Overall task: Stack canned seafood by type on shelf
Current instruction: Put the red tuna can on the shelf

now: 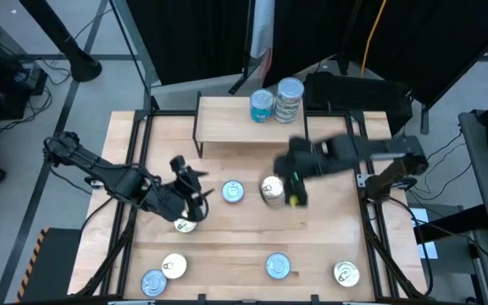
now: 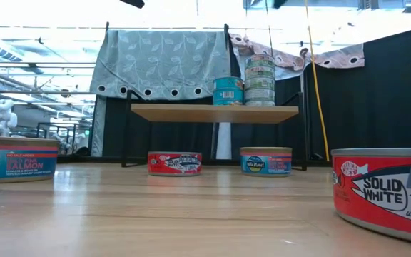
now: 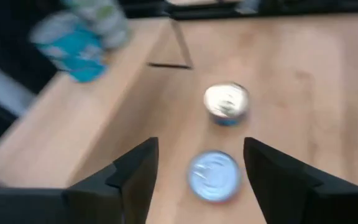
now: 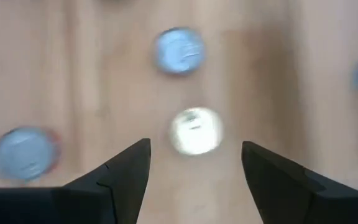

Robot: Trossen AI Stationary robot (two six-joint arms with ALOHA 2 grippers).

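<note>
The shelf (image 1: 227, 127) stands at the table's far middle and carries two stacks of canned seafood, one blue (image 1: 262, 106) and one silver-green (image 1: 289, 97). On the table's middle lie a blue-lidded tin (image 1: 232, 192) and a gold-lidded tin (image 1: 271, 190). My left gripper (image 1: 197, 188) hovers open left of them, over a gold-lidded tin (image 1: 185, 224). Its wrist view shows the blue-lidded tin (image 3: 214, 176) ahead between its fingers, untouched. My right gripper (image 1: 293, 185) hangs open just right of the gold-lidded tin (image 4: 195, 130), above the table. Both grippers just show at the top edge of the low view.
Along the near edge lie more tins: gold-lidded (image 1: 174, 266), blue-lidded (image 1: 152, 282), blue-lidded (image 1: 278, 266) and gold-lidded (image 1: 346, 273). In the low view a red-sided tin (image 2: 175, 163) and a blue-sided tin (image 2: 265, 160) stand before the shelf's black legs (image 2: 125, 143).
</note>
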